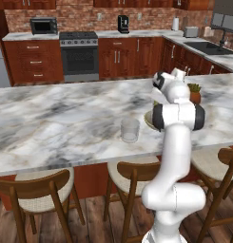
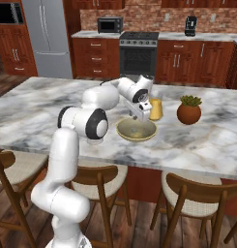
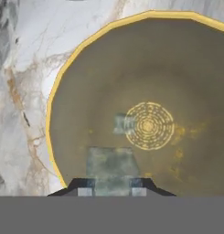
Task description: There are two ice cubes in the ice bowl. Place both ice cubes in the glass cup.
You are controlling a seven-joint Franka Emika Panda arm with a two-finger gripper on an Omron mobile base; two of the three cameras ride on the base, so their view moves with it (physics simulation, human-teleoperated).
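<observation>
We see the shallow round yellow-olive ice bowl (image 2: 136,130) on the grey-veined white marble counter (image 1: 51,118), near the counter's front edge, w/ the arm bent over it. In the left base view only a sliver of the bowl (image 1: 148,119) peeks out beside the arm's elbow.

The tool (image 2: 140,112) hangs over the bowl's inside, pointing down into it. In the hand view the two dark finger tips (image 3: 85,186) rise at the bottom, w/ a pale see-through ice cube (image 3: 111,161) btwn them; a 2nd, smaller-looking ice cube (image 3: 121,123) lies on the bowl's floor (image 3: 191,82), just beside the ringed centre mark. The tips bracket the near cube at a narrow gap, but we can't tell if they actually pinch it or if it's resting on the bowl.

The short clear cylindrical glass cup (image 1: 130,129) stands upright on the counter, near the front edge, apart from the bowl on the arm's left.

Behind the bowl: a small yellow container (image 2: 155,109), and to its right a round brown-orange pot w/ a green plant (image 2: 189,111).
</observation>
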